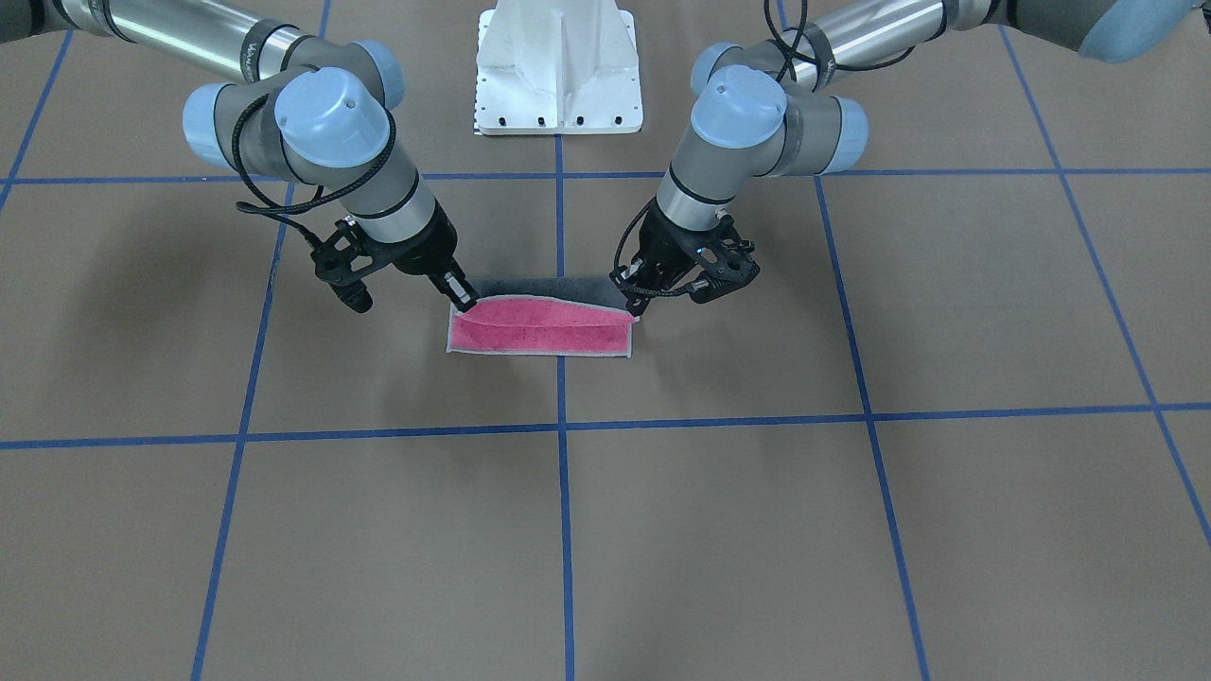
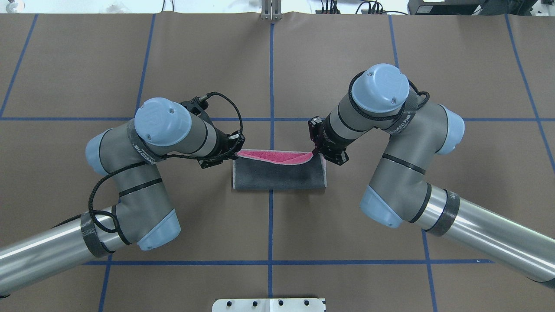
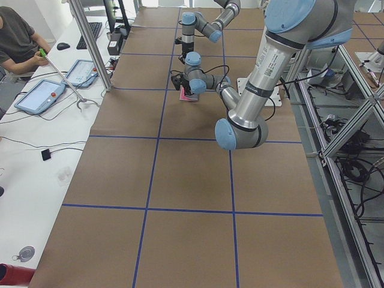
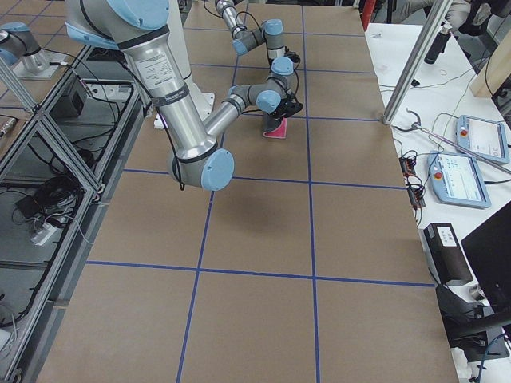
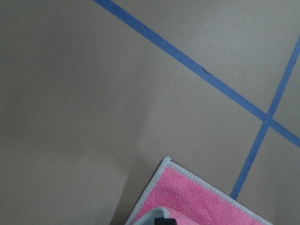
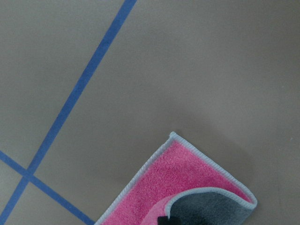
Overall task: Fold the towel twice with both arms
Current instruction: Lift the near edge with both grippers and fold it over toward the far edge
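Note:
The towel (image 1: 539, 331) lies at the table's middle, partly folded over: pink face up in the front view, dark grey back up in the overhead view (image 2: 279, 175). My left gripper (image 1: 632, 310) (image 2: 237, 152) is shut on one raised corner of its folded-over edge. My right gripper (image 1: 464, 301) (image 2: 315, 150) is shut on the other raised corner. The held edge sags between them, just above the pink lower layer. The left wrist view shows a pink corner (image 5: 197, 197) on the table. The right wrist view shows pink cloth (image 6: 183, 178) with a grey flap curling over.
The white bolted pedestal (image 1: 558, 66) stands at the robot's side of the table. Blue tape lines (image 2: 271, 65) cross the brown table cover. An operator (image 3: 15, 36) sits with tablets (image 3: 42, 95) beside the table's far side.

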`<action>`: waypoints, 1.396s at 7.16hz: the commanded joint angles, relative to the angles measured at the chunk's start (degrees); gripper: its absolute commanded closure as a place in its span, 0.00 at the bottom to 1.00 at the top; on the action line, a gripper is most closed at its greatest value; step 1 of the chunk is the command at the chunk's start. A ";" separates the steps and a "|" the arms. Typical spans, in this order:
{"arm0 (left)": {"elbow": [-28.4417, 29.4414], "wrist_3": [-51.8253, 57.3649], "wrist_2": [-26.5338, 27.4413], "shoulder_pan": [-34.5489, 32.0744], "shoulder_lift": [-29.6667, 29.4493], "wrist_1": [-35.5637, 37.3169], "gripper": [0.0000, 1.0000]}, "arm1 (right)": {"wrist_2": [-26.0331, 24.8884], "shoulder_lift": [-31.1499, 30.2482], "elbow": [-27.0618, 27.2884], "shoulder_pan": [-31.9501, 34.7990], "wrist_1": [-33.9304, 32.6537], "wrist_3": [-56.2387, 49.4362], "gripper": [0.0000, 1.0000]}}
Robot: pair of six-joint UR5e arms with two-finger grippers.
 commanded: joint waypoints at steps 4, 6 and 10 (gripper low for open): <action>0.79 0.00 0.00 -0.29 0.00 -0.35 1.00 | -0.03 0.62 -1.56 0.43 0.02 -0.02 1.00; 1.83 0.00 0.09 -0.38 -1.22 -0.35 1.00 | -0.03 0.62 -1.91 0.43 0.02 -0.02 0.92; 3.51 0.00 0.44 -0.56 -2.38 -0.35 1.00 | -0.03 0.62 -2.00 0.52 0.02 -0.02 0.90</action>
